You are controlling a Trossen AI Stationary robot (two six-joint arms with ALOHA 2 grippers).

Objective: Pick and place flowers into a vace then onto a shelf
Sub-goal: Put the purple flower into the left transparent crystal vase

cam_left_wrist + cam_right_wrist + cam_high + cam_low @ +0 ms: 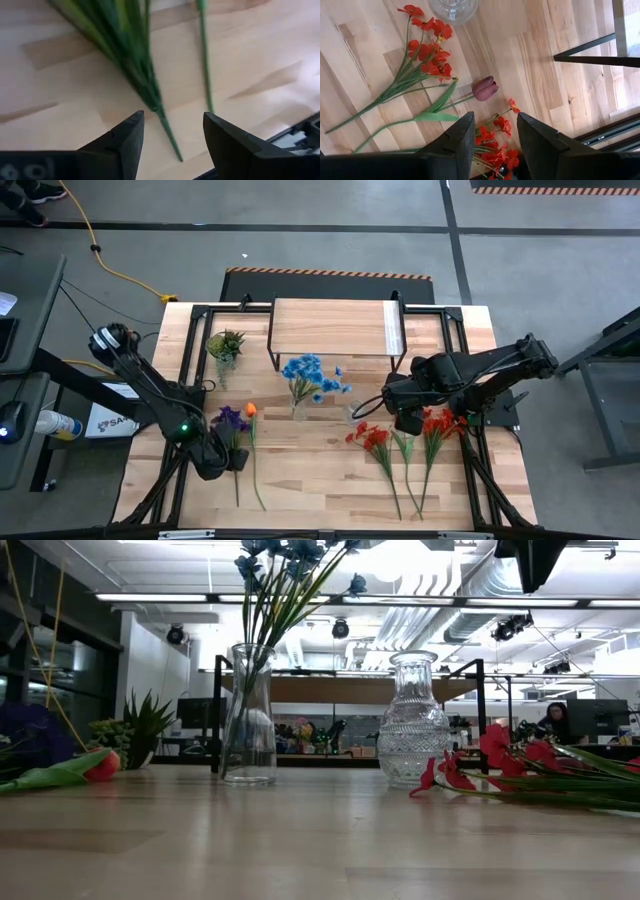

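My left gripper, fingers parted and empty, straddles the purple flower's stem, whose long axis runs away from me along the table.

Two dark jointed arms, black wedge-shaped fingers.

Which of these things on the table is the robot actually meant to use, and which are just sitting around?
For the job:
blue flowers in a clear vase
empty glass vase
purple flowers
orange tulip
red flowers
maroon tulip
shelf

Lying about:
small spiky plant
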